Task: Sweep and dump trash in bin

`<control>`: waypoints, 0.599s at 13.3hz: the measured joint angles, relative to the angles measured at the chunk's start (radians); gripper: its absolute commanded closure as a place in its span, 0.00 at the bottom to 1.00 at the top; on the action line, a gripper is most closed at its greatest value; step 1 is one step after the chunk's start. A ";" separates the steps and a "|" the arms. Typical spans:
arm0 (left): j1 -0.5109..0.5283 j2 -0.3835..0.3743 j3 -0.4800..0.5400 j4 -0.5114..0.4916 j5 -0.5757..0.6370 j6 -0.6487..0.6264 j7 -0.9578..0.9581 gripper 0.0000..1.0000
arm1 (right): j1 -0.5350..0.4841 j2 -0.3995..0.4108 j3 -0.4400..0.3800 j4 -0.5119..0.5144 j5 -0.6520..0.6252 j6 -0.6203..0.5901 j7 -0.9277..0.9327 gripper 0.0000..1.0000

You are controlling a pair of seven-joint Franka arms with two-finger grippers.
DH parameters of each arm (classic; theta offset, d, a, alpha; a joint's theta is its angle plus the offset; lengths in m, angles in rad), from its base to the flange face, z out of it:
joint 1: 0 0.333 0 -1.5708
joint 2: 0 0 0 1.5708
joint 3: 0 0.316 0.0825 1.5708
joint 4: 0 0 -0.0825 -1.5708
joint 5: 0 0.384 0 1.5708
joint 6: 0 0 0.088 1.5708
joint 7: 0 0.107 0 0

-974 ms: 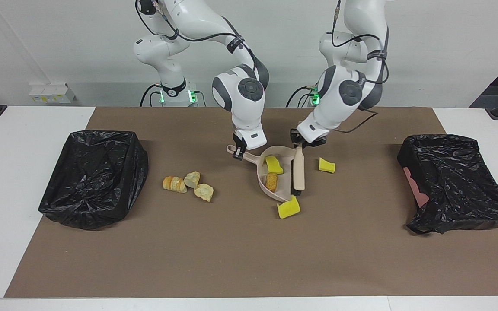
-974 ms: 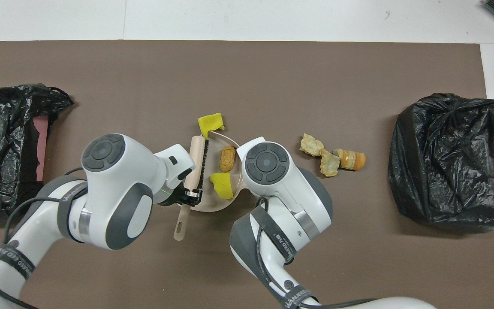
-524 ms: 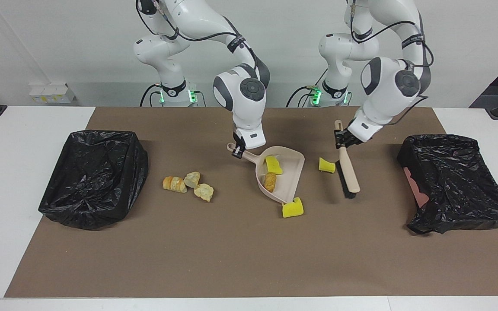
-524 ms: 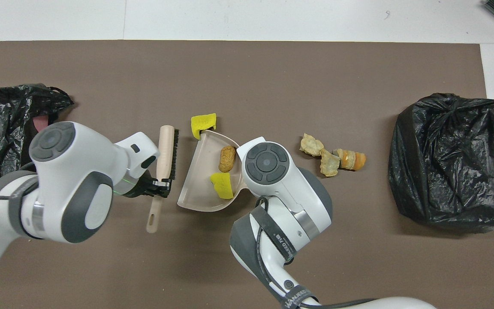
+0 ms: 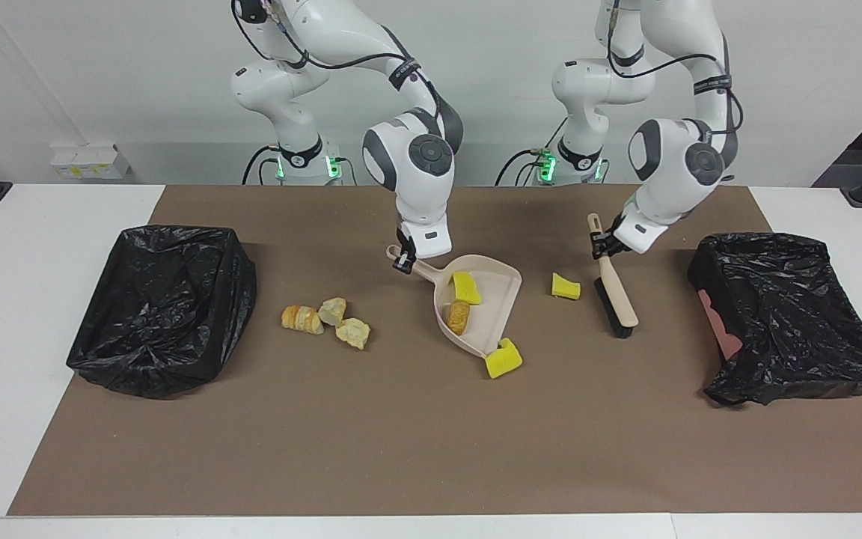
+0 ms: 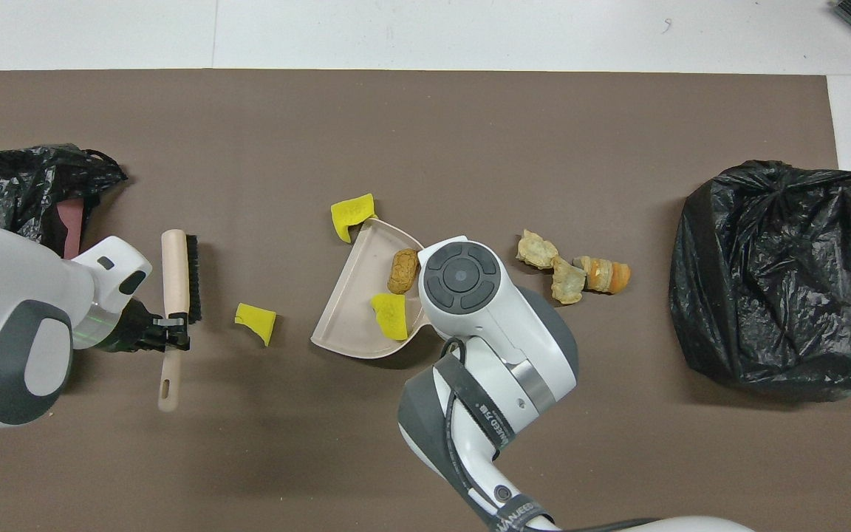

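Observation:
My right gripper (image 5: pixel 402 263) is shut on the handle of the beige dustpan (image 5: pixel 489 303), which rests on the brown mat. In the pan lie a yellow sponge chunk (image 5: pixel 465 287) and a brown bread roll (image 5: pixel 459 317). A second sponge (image 5: pixel 503 359) touches the pan's lip. A third sponge (image 5: pixel 566 286) lies on the mat between pan and brush. My left gripper (image 5: pixel 600 247) is shut on the handle of the brush (image 5: pixel 616 296), held tilted, head low over the mat beside that sponge. Three pale bread pieces (image 5: pixel 326 318) lie toward the right arm's end.
A black-bagged bin (image 5: pixel 165 307) stands at the right arm's end of the mat. Another black-bagged bin (image 5: pixel 790 314) stands at the left arm's end, close to the brush. The brown mat (image 5: pixel 416 449) covers most of the white table.
My left gripper has carried the brush out of the dustpan and past the loose sponge toward the left arm's end. The dustpan has turned slightly and shifted toward the right arm's end.

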 measured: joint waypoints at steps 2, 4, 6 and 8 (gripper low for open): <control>-0.085 -0.003 -0.005 -0.010 -0.008 0.017 -0.058 1.00 | 0.000 0.000 0.000 -0.001 0.000 0.000 0.000 1.00; -0.206 0.004 -0.009 -0.015 -0.053 0.069 -0.171 1.00 | 0.000 0.000 0.000 -0.001 0.000 0.000 0.000 1.00; -0.317 0.023 -0.012 -0.010 -0.122 0.149 -0.251 1.00 | -0.002 0.000 0.000 -0.003 -0.001 0.000 -0.001 1.00; -0.392 0.038 -0.011 0.022 -0.161 0.172 -0.272 1.00 | -0.004 0.000 0.000 -0.004 -0.001 0.000 -0.002 1.00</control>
